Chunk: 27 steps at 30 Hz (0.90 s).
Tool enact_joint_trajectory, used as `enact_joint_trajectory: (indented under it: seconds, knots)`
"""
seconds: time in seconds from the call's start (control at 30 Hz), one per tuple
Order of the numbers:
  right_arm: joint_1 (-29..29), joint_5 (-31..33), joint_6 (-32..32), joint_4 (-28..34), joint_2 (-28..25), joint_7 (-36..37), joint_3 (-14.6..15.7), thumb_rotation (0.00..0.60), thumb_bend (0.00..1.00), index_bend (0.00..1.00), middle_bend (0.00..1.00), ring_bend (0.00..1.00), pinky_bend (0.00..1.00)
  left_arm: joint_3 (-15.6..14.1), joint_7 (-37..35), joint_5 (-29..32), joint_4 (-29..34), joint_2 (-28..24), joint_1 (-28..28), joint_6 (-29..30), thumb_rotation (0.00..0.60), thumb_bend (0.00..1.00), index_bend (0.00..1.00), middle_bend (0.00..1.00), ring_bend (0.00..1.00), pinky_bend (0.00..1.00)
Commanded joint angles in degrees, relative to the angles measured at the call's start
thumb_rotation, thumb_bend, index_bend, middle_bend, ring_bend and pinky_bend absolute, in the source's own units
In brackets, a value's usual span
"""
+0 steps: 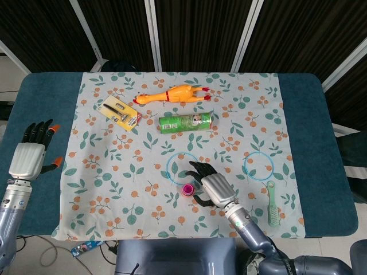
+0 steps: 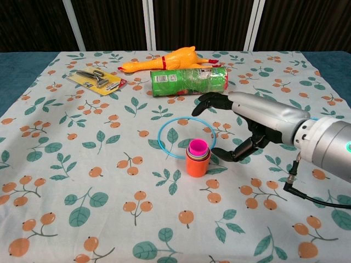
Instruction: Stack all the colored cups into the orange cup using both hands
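Note:
The orange cup (image 2: 197, 164) stands upright on the floral cloth, with a pink cup (image 2: 197, 148) nested inside it; thin pale rims show between them. From the head view the stack (image 1: 187, 189) is a small pink and orange circle. My right hand (image 2: 237, 123) hovers just right of the stack with fingers spread, holding nothing and not touching the cups. It also shows in the head view, where my right hand (image 1: 212, 185) sits beside the stack. My left hand (image 1: 31, 154) rests open at the table's far left edge, well away from the cups.
A blue ring (image 2: 184, 137) lies behind the stack and another blue ring (image 1: 258, 166) to the right. A green can (image 2: 188, 80) lies on its side, a rubber chicken (image 2: 170, 59) behind it. A packaged tool (image 2: 96, 80) is far left; a green brush (image 1: 272, 204) lies near the right edge.

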State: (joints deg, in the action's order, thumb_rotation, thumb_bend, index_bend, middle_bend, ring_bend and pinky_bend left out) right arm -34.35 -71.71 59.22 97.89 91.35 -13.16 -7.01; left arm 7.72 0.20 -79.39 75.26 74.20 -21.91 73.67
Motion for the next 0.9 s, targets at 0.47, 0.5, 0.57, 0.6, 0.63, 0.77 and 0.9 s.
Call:
enact_joint_trajectory:
  seconds: [0.47,0.5,0.57,0.6,0.63,0.77,0.9]
  knots:
    - [1.1,0.5,1.0,6.3,-12.8,2.5,-3.4,0.6,0.46,0.06,0.0,0.0,0.09,0.1,0.0,0.1,0.4,-0.5,0.4,0.5,0.6,0.23,0.12,0.0,0.0,0.0]
    - [1.3,0.3,0.9,6.6,-14.8,3.5,-3.6,0.6,0.46,0.06,0.0,0.0,0.09,0.2,0.0,0.1,0.6,-0.6,0.5,0.6,0.6,0.23,0.12,0.0,0.0,0.0]
    - [2.2,-0.4,1.8,6.5,-17.5,4.7,-3.8,0.6,0.46,0.05,0.0,0.0,0.09,0.2,0.1,0.1,0.8,-0.7,0.7,1.0,0.6,0.23,0.12,0.0,0.0,0.0]
    - [3.0,-0.7,2.9,6.0,-18.9,5.3,-4.0,0.6,0.46,0.05,0.0,0.0,0.09,0.2,0.1,0.0,1.0,-0.8,0.9,1.3,0.6,0.23,0.12,0.0,0.0,0.0]
    - [3.8,-1.0,4.3,5.2,-19.9,5.9,-4.2,0.6,0.46,0.05,0.0,0.0,0.09,0.2,0.2,0.1,1.2,-0.8,1.0,1.6,0.6,0.23,0.12,0.0,0.0,0.0]
    - [7.4,-2.6,10.4,1.3,-22.6,6.5,-4.1,0.6,0.46,0.05,0.0,0.0,0.09,0.3,1.1,1.5,2.9,-1.4,2.0,1.8,0.6,0.23,0.11,0.0,0.0,0.0]
    - [12.7,-6.4,19.0,-3.7,-23.6,7.4,-2.1,0.6,0.46,0.05,0.0,0.0,0.09,0.6,2.5,4.7,6.4,-2.1,3.8,2.2,0.6,0.23,0.11,0.0,0.0,0.0]
